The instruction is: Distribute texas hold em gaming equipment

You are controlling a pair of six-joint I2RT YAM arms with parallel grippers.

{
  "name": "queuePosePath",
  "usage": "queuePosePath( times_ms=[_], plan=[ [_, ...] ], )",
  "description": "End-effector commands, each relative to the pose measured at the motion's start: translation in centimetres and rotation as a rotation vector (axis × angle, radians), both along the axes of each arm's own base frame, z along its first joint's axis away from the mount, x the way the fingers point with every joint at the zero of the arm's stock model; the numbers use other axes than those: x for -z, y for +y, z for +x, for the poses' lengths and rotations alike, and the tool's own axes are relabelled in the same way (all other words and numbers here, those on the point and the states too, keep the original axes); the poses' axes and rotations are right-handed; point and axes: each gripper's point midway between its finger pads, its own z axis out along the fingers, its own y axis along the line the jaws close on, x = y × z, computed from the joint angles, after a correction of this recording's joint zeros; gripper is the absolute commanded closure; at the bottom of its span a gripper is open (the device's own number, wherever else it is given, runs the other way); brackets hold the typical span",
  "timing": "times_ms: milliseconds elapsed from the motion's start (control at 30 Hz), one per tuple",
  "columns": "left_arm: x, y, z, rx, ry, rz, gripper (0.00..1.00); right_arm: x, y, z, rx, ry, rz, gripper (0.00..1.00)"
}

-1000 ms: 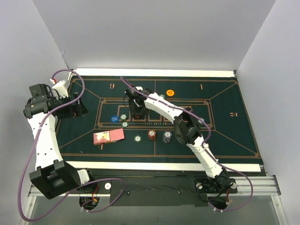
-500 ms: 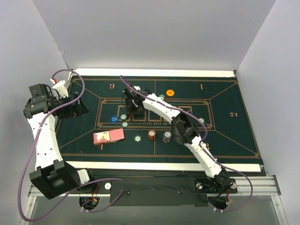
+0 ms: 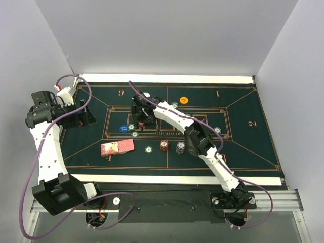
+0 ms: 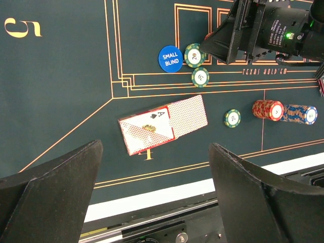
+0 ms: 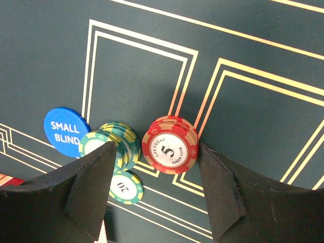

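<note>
A short stack of red chips point(image 5: 170, 145) stands on the felt between the fingers of my right gripper point(image 5: 157, 147), which is open; a gap shows on the left side. Just left of it sit a green chip stack point(image 5: 127, 143), a single green chip point(image 5: 125, 187) and the blue button disc point(image 5: 63, 129). The playing cards point(image 4: 164, 124) lie fanned, with an ace face up on top. My left gripper point(image 4: 154, 147) hangs open and empty high over the mat's near left. The orange button disc point(image 3: 184, 100) lies at the far middle.
Toward the front sit a lone green chip point(image 4: 232, 118), a second red stack point(image 4: 268, 109) and a grey-purple stack point(image 4: 301, 114). The dark green felt mat point(image 3: 243, 147) covers the table. White walls close in the far and side edges.
My right gripper's jaws have widened around the red chip stack, and the arm has shifted slightly left. The left arm has stayed still.
</note>
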Motion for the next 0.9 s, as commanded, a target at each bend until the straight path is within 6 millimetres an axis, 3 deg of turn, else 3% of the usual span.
queuePosePath(
  times_ms=[0, 133, 233, 267, 300, 333, 367, 400, 433, 467, 500, 533, 567, 700, 867],
  plan=[
    [-1.8, -0.2, 0.4, 0.012, -0.078, 0.002, 0.03, -2.0, -0.7, -0.7, -0.016, -0.010, -0.011, 0.38],
    [-1.8, -0.3, 0.2, 0.011, -0.080, 0.005, 0.03, -6.0, -2.5, -0.6, -0.020, -0.071, -0.020, 0.38],
    [-1.9, -0.3, -0.1, 0.010, -0.080, 0.009, 0.03, -10.3, -5.0, -0.7, 0.000, -0.139, -0.043, 0.37],
    [-1.9, -0.3, -0.2, 0.010, -0.080, 0.009, 0.03, -9.7, -5.9, -1.4, -0.010, -0.127, -0.076, 0.35],
    [-1.9, -0.4, -0.3, 0.010, -0.083, 0.010, 0.03, -11.6, -6.7, -1.7, -0.008, -0.156, -0.071, 0.34],
    [-1.9, -0.4, -0.4, 0.010, -0.083, 0.010, 0.03, -10.3, -7.9, -2.6, -0.016, -0.129, -0.113, 0.33],
    [-2.0, -0.5, -0.4, 0.009, -0.086, 0.011, 0.03, -11.8, -8.4, -3.1, -0.020, -0.149, -0.105, 0.32],
    [-2.0, -0.5, -0.5, 0.010, -0.085, 0.011, 0.03, -10.6, -9.5, -4.3, -0.035, -0.126, -0.145, 0.30],
    [-2.1, -0.5, -0.6, 0.012, -0.087, 0.012, 0.03, -11.1, -10.0, -5.1, -0.045, -0.133, -0.149, 0.30],
    [-2.1, -0.6, -0.6, 0.013, -0.086, 0.010, 0.03, -9.9, -11.0, -6.2, -0.061, -0.108, -0.185, 0.28],
    [-2.2, -0.7, -0.7, 0.014, -0.089, 0.011, 0.03, -10.2, -11.4, -7.2, -0.078, -0.110, -0.194, 0.26],
    [-2.2, -0.7, -0.7, 0.017, -0.087, 0.008, 0.03, -8.7, -12.3, -8.6, -0.099, -0.087, -0.240, 0.24],
    [-2.2, -0.7, -0.8, 0.016, -0.087, 0.007, 0.03, -9.1, -12.6, -9.2, -0.105, -0.095, -0.239, 0.23],
    [-2.2, -0.9, -0.8, 0.019, -0.087, 0.001, 0.03, -6.4, -14.1, -12.4, -0.132, -0.045, -0.282, 0.19],
    [-2.2, -0.9, -0.8, 0.017, -0.084, -0.005, 0.03, -5.6, -14.0, -13.5, -0.152, -0.039, -0.295, 0.19]
  ],
)
